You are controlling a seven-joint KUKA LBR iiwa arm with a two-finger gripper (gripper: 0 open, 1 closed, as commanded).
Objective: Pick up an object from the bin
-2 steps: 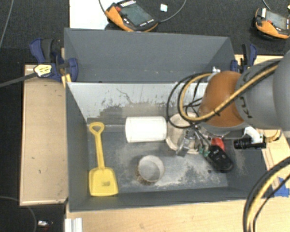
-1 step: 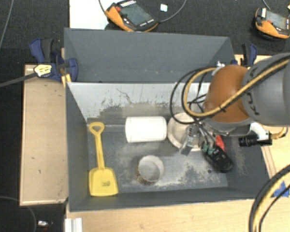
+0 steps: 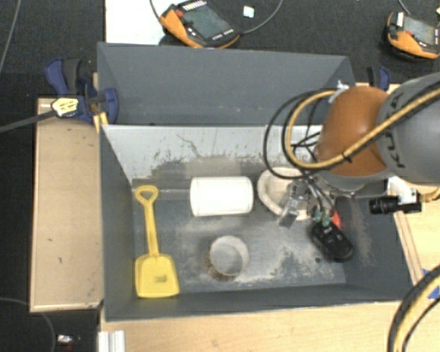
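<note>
Tool (image 3: 292,210) over a white dish (image 3: 273,189), right of centre in the bin (image 3: 220,86)
Nearest us sit a grey cup (image 3: 228,256) and, at left, a yellow toy shovel (image 3: 154,259); a black object (image 3: 333,243) lies just right of the tool; farther back, a white cylinder (image 3: 221,196) lies beside the dish. We cannot tell if the tool is clenched.

A cream dish (image 3: 273,188), perhaps a lid, lies right of centre.

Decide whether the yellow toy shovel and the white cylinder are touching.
Apart. The camera view shows bare bin floor between the yellow toy shovel and the white cylinder.
</note>
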